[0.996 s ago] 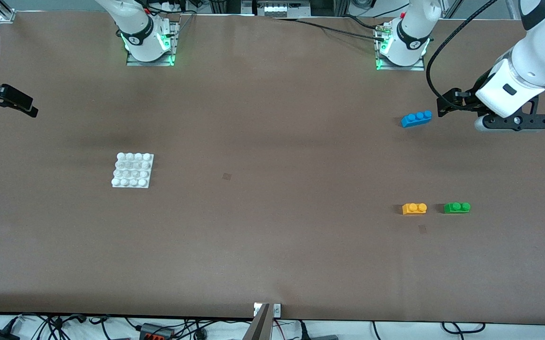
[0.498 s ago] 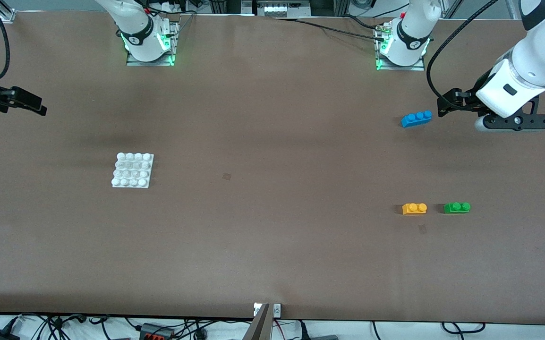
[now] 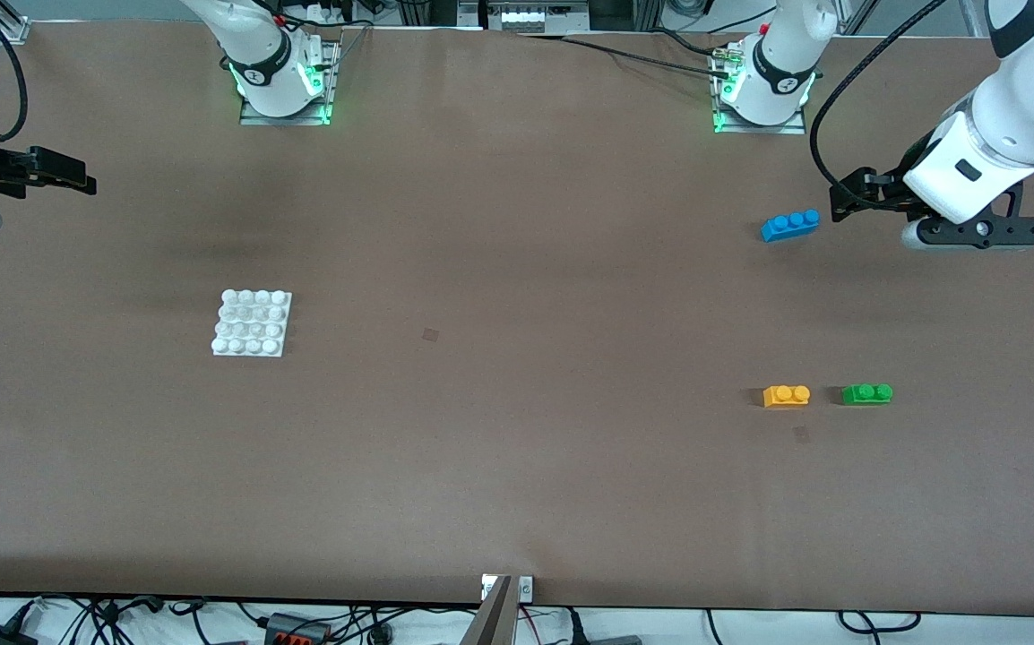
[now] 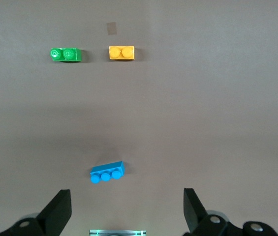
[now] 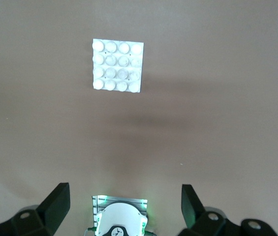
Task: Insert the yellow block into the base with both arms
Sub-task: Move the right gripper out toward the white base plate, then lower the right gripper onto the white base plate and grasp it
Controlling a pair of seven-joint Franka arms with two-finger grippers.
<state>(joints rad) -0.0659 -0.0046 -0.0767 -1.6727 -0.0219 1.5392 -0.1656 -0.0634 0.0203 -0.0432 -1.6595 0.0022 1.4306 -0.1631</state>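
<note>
The yellow block (image 3: 786,395) (image 4: 121,52) lies flat on the table, studs up, toward the left arm's end. The white studded base (image 3: 253,322) (image 5: 117,66) lies toward the right arm's end, with nothing on it. My left gripper (image 3: 845,204) (image 4: 127,196) hangs open and empty over the table, beside the blue brick (image 3: 789,224) (image 4: 107,172). My right gripper (image 3: 69,179) (image 5: 124,192) is open and empty over the table's edge at the right arm's end, well away from the base.
A green two-stud brick (image 3: 866,393) (image 4: 66,54) lies beside the yellow block, toward the left arm's end. The blue three-stud brick lies farther from the front camera than both. The arm bases (image 3: 280,85) (image 3: 763,94) stand along the table's back edge.
My right gripper has moved in over the table from its edge and drawn slightly toward the robots' side. The left arm and all the bricks are unchanged.
</note>
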